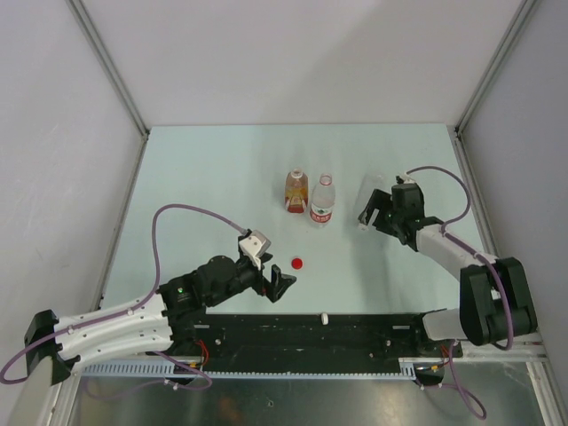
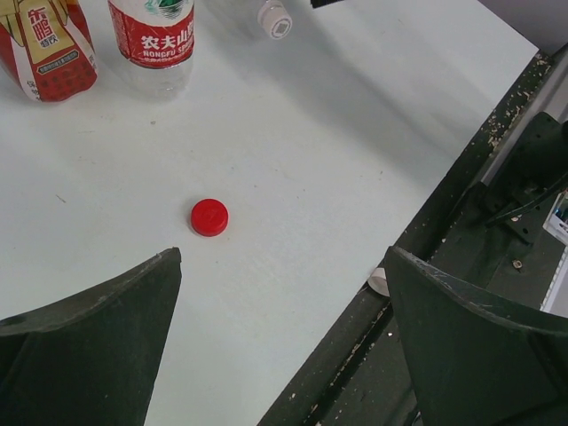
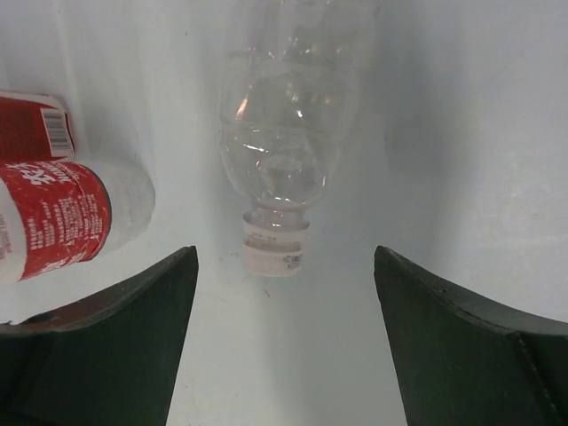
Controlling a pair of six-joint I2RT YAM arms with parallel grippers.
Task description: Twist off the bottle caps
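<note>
White cap [image 3: 275, 251], on the clear bottle [image 3: 284, 133] lying toward the table's [image 1: 204, 177] right edge, faces the spread right tool [image 3: 284, 266] for gripping; the left tool [image 1: 282, 286] waits spread beside the loose red cap [image 1: 297, 263].

A red cap [image 2: 209, 216] on a pale green table [image 1: 204, 177]; at twelve o'clock an amber bottle [image 1: 295, 190], at one a red-and-white labelled bottle [image 1: 323, 204].
</note>
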